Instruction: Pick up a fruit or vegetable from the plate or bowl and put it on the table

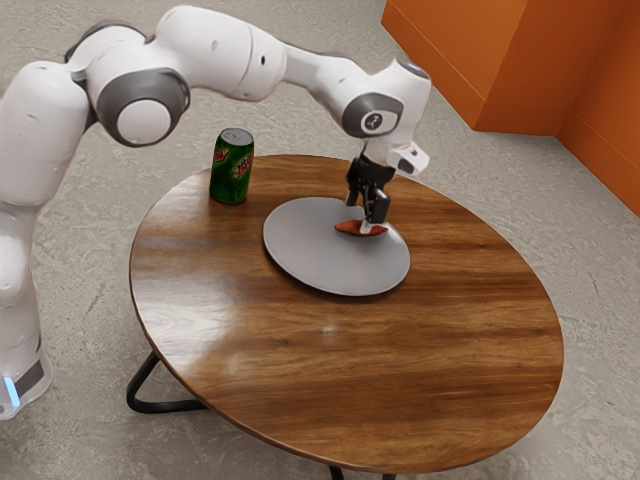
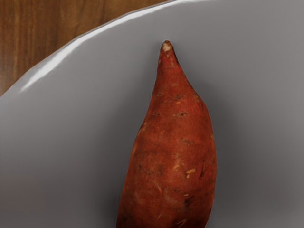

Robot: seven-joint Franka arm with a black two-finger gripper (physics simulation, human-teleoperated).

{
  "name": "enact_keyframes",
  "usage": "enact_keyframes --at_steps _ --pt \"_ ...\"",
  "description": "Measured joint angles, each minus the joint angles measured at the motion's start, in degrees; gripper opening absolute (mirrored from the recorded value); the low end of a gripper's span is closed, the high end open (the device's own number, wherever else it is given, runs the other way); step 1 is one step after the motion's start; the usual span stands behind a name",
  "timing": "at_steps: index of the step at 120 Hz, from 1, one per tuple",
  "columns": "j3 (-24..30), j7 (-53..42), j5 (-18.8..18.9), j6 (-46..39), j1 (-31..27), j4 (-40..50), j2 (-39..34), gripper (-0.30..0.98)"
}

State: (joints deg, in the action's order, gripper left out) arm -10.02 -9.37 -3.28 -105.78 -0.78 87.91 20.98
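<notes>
My gripper (image 1: 360,216) is low over the plate in the exterior view, its fingers apart. One fingertip is in front of the reddish-orange sweet potato (image 1: 347,228), and the other stands on its far side, partly hard to make out. The sweet potato lies on the grey round plate (image 1: 310,250), toward the plate's edge on the exterior view's right. From the wrist view, the sweet potato (image 2: 171,142) is directly under the hand, its pointed end toward the rim of the plate (image 2: 61,137).
The round wooden table (image 1: 450,330) carries the plate, with bare wood (image 2: 28,33) beyond the rim. A green soda can (image 1: 232,168) stands upright behind the plate, toward the exterior view's left. Orange walls (image 1: 480,60) rise beyond the table.
</notes>
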Motion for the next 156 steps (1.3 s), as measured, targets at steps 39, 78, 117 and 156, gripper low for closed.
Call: enact_keyframes --at_steps 39,78,117,156 --pt "0.0 -0.3 -0.2 -0.7 0.0 0.0 0.8 0.68" --pt "0.0 -0.5 -0.4 -0.9 0.0 0.0 1.0 0.53" --pt "0.0 -0.6 -0.6 -1.0 0.0 -0.1 1.6 0.38" --pt "0.0 -0.6 -0.5 -1.0 0.0 -0.1 1.7 0.21"
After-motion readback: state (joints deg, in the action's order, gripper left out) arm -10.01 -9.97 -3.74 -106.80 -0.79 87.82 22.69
